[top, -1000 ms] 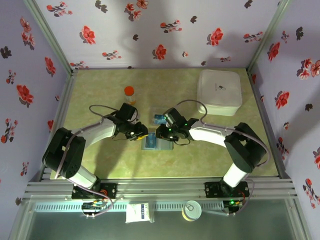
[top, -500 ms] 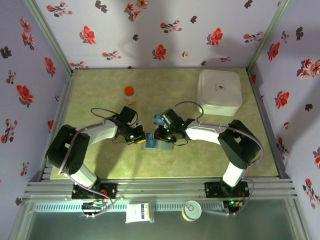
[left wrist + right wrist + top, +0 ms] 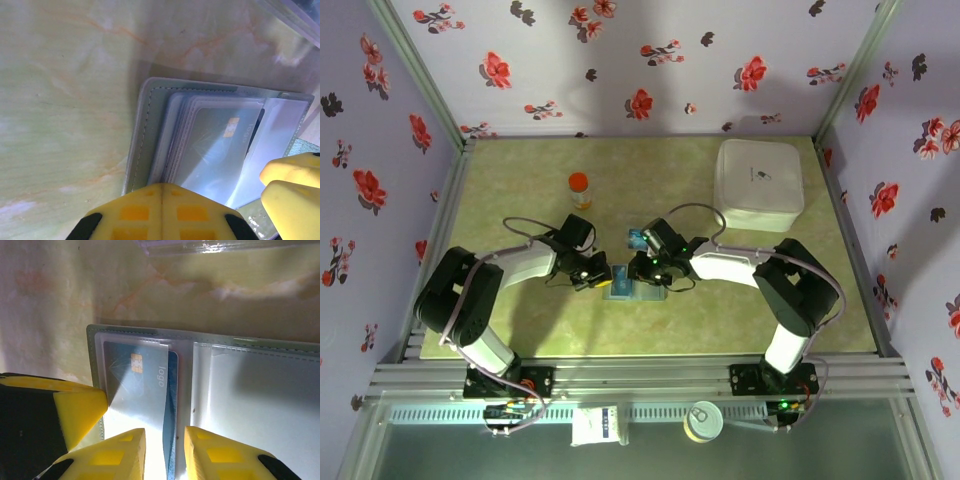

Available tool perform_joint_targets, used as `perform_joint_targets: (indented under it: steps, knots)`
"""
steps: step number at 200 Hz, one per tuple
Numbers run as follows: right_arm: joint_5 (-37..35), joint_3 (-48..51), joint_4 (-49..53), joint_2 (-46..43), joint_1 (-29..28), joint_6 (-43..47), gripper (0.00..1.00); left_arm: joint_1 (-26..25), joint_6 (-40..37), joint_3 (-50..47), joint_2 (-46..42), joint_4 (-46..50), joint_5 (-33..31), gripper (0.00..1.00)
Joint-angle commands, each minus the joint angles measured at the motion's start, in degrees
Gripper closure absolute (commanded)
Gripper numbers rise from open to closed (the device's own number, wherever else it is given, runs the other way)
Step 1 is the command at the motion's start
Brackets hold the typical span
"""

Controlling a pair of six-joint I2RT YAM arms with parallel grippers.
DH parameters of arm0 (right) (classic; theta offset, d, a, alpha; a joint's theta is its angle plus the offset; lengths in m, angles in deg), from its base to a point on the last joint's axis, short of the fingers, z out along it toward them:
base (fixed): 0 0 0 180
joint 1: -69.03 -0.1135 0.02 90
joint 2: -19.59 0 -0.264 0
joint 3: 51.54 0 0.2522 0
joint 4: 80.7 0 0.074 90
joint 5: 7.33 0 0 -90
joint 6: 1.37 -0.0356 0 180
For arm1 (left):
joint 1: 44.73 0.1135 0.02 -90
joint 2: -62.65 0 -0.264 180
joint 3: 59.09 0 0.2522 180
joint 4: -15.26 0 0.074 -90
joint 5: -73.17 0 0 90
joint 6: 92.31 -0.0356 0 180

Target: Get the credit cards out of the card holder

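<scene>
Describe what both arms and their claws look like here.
The left arm and right arm have white links, black joints and thin grey cables. The left claw and right claw have chunky yellow fingers on black mounts.

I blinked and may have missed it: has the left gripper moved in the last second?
Yes, slightly. The left gripper has slid away from the bottle, toward the card holder, and shut.

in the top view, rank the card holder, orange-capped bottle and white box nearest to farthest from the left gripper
1. card holder: at the left gripper tips, mid-table.
2. orange-capped bottle: behind the gripper, toward the back wall.
3. white box: far off at the back right.
</scene>
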Motion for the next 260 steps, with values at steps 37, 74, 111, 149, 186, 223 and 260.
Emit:
perform_joint_targets:
  steps: [37,74,111,149,186,223,260]
  knots:
    - [0.7,-1.4,-1.3,1.1,-0.5,-0.8,0.73,0.4,-1.2,-1.4,0.4,1.5,-1.4,0.99]
    - [0.7,-1.2,-1.4,1.0,-0.4,-0.9,0.73,0.5,-1.0,-1.9,-1.2,1.1,-2.5,0.99]
    - [0.9,-1.3,-1.6,1.3,-0.6,-0.9,0.73,0.5,-0.9,-2.3,-0.4,0.6,-2.5,0.99]
    - [1.1,-1.5,-1.7,1.6,-0.6,-1.0,0.76,0.5,-1.0,-2.6,0.1,0.3,-2.3,0.99]
    - [1.6,-1.4,-2.3,1.8,-0.6,-1.1,0.83,0.5,-1.0,-2.6,0.2,0.3,-2.3,1.00]
    - [1.8,-1.4,-2.8,1.8,-0.6,-1.0,0.83,0.5,-1.0,-2.5,-0.1,0.3,-2.4,1.00]
    - [2.7,-1.6,-3.8,2.7,-0.7,-1.1,0.83,0.5,-1.4,-2.0,-0.1,0.6,-2.7,1.00]
